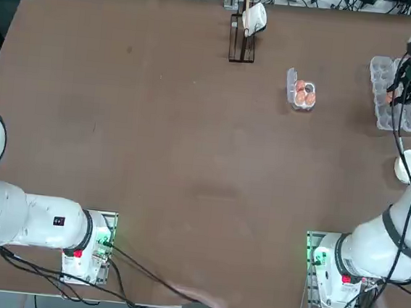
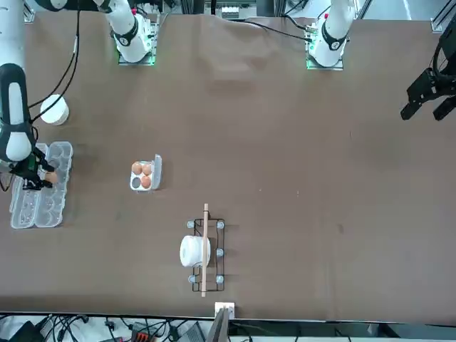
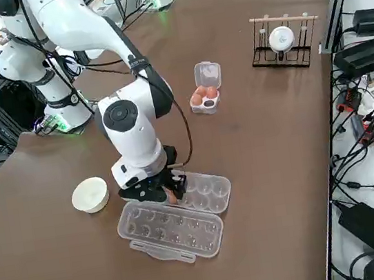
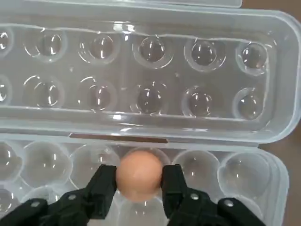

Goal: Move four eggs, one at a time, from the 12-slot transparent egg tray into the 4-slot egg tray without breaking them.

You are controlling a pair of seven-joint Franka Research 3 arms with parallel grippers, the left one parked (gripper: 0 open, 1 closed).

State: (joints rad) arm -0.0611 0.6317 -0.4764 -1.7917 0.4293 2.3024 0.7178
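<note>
We see a broad brown table [image 1: 190, 160], and over its right-hand part our right arm [image 3: 110, 67] reaches down to a long, clear 12-slot egg tray [image 3: 208, 191]. The tray's lid [image 4: 178, 113] lies open beside its two rows of cups. Near the table's far edge stands a dark wire rack [image 3: 280, 58] with a pale rod on top and a white cup [image 2: 192, 251] on it. Between the rack and the long tray sits the small, square 4-slot egg tray [image 2: 146, 176], lid raised, three of its cups holding orange-brown eggs [image 3: 211, 93]. A white bowl [image 3: 90, 195] rests near the long tray. Our right gripper [image 4: 139, 179] is over the long tray's cups, pinching one orange-brown egg [image 4: 139, 165] between its two fingers.
</note>
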